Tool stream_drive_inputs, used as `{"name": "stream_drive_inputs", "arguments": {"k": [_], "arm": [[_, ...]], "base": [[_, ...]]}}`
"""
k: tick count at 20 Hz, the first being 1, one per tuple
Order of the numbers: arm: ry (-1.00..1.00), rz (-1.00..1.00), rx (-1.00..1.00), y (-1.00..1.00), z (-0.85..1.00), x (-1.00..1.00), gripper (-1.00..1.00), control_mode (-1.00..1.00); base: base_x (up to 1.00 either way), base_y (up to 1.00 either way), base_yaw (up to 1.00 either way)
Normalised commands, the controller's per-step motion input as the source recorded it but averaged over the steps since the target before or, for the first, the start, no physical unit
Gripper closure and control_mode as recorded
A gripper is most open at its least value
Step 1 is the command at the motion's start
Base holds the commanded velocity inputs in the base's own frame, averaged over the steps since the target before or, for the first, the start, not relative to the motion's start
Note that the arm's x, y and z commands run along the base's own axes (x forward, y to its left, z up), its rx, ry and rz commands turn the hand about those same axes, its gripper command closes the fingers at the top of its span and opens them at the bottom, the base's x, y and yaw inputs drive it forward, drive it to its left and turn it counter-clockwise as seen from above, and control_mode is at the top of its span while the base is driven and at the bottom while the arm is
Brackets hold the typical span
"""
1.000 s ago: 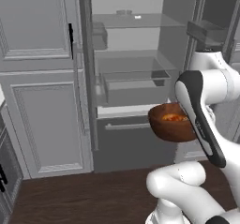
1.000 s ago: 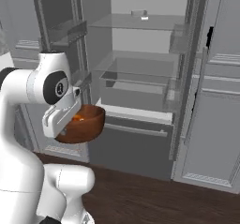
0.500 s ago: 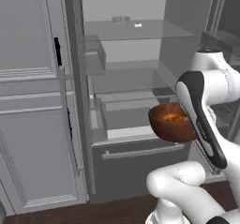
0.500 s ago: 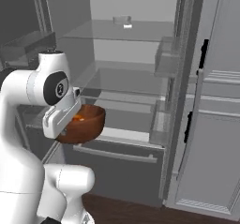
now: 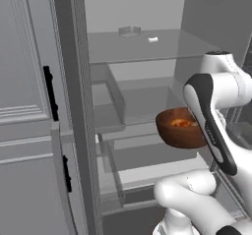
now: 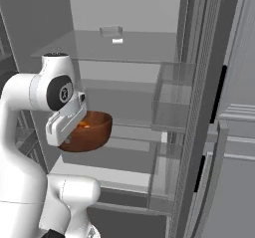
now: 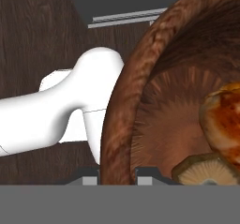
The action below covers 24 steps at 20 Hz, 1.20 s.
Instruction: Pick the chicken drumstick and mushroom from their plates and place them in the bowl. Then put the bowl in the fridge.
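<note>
**The bowl is held up in front of the open fridge**

The bowl (image 5: 180,129) is round, deep and reddish-brown. It hangs in the air, level, in front of the open fridge (image 5: 142,57). It is held just below the end of the white arm. In the right base view the bowl (image 6: 89,131) sits right beside the arm's hand, with orange food showing inside it.

The gripper (image 7: 117,175) is pinched on the bowl's rim. In the hand view the rim runs straight down between the two small dark finger tips, one tip on each side of it.

Inside the bowl lies the chicken drumstick (image 7: 224,122), golden-orange and shiny, near the right edge of the hand view. Just below it is the mushroom (image 7: 206,169), tan with pale lines under its cap. The two are close together; it is hard to tell if they touch.

The fridge is grey inside. A clear glass shelf (image 5: 147,46) is high up, above the bowl, with a small pale thing (image 5: 153,39) on it. Another shelf (image 6: 119,102) lies behind the bowl, at about its height. A dark wood floor (image 7: 42,35) shows under the bowl in the hand view.
</note>
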Motion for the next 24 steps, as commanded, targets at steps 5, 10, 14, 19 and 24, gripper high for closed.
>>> {"name": "stream_drive_inputs", "arguments": {"k": [5, 10, 14, 19, 24], "arm": [[0.00, 0.00, 0.00, 0.00, 0.00, 0.00, 1.00, 1.00], [0.00, 0.00, 0.00, 0.00, 0.00, 0.00, 1.00, 1.00], [0.00, 0.00, 0.00, 0.00, 0.00, 0.00, 1.00, 1.00], [0.00, 0.00, 0.00, 0.00, 0.00, 0.11, 1.00, -1.00], [-0.13, 0.06, 0.00, -0.21, -0.34, 0.66, 1.00, -1.00]], "base": [[0.32, 0.02, -0.06], [0.44, 0.00, -0.01], [0.31, 0.00, 0.00], [0.32, 0.00, 0.00], [0.00, 0.00, 0.00]]}}
